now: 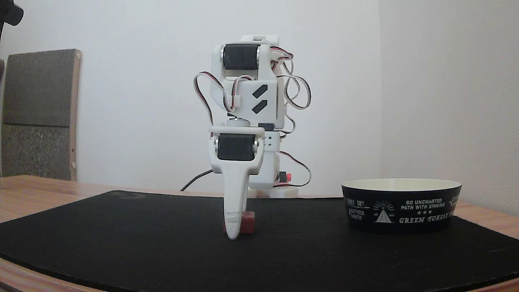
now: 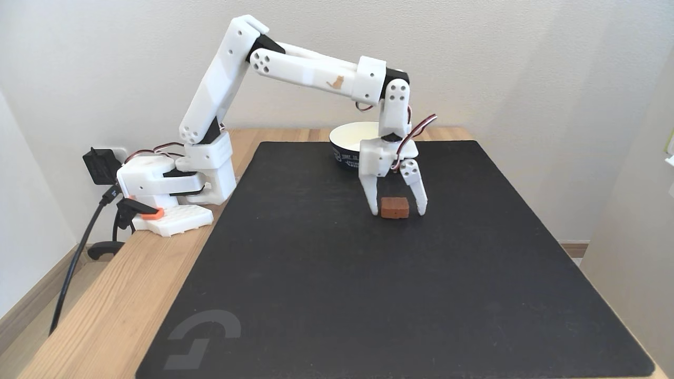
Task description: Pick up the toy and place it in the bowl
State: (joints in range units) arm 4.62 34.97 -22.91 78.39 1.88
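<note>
The toy (image 2: 395, 207), a small red block, lies flat on the black mat (image 2: 326, 295). My white gripper (image 2: 397, 211) points straight down over it, open, with one finger on each side of the block and a small gap at the right finger. In a fixed view from the front, one finger (image 1: 235, 211) covers most of the toy (image 1: 248, 222), with its tip down at the mat. The bowl (image 1: 401, 206), black with white lettering and a cream inside, stands to the right there. From the side camera the bowl (image 2: 350, 142) sits behind the gripper at the mat's far edge.
The arm's white base (image 2: 168, 184) sits on the wooden table (image 2: 105, 295) left of the mat, with cables and a black plug beside it. A grey panel (image 1: 38, 113) leans on the wall at the back left. The mat has wide bare room in front.
</note>
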